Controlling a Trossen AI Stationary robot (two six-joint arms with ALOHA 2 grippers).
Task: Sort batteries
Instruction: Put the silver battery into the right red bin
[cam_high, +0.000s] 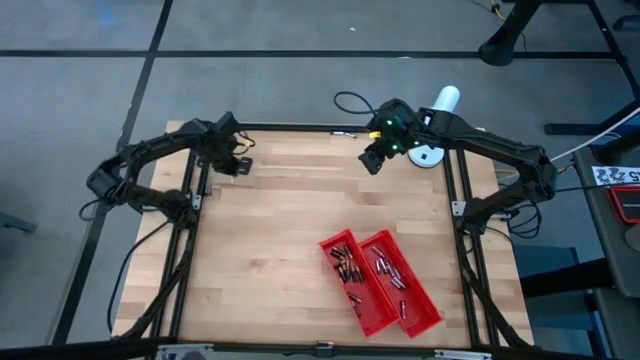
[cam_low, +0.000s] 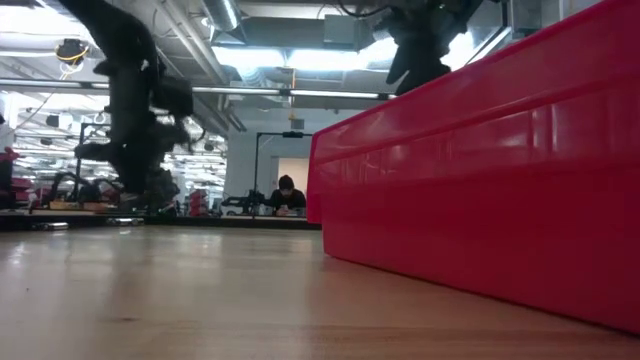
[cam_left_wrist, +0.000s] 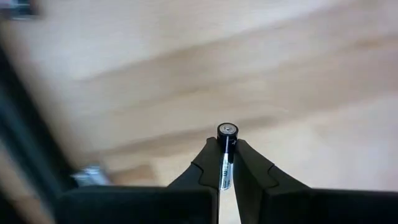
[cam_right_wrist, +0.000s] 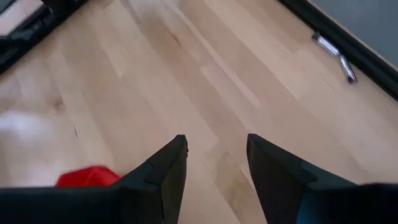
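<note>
Two red trays (cam_high: 385, 300) sit side by side near your front edge of the tabletop (cam_high: 280, 230), batteries (cam_high: 347, 265) scattered inside both. Farther back, your left claw (cam_left_wrist: 226, 163) is clamped on one battery (cam_left_wrist: 226, 149) above bare wood; your right claw (cam_right_wrist: 216, 155) hangs with fingers apart.

floor (cam_high: 300, 30): grey, crossed by dark seam lines; seen around the table in the high view
table (cam_high: 290, 230): light wood planks, framed by a black metal frame (cam_high: 185, 250)
ceiling (cam_low: 270, 40): exposed ducts and pipes; lit by bright strip lights (cam_low: 250, 58)
far room: open workshop seen in the low view; cluttered benches (cam_low: 60, 200) at the left
camera rig: dark frame against a pale wall
person (cam_low: 287, 196): seated at a desk far behind
</note>
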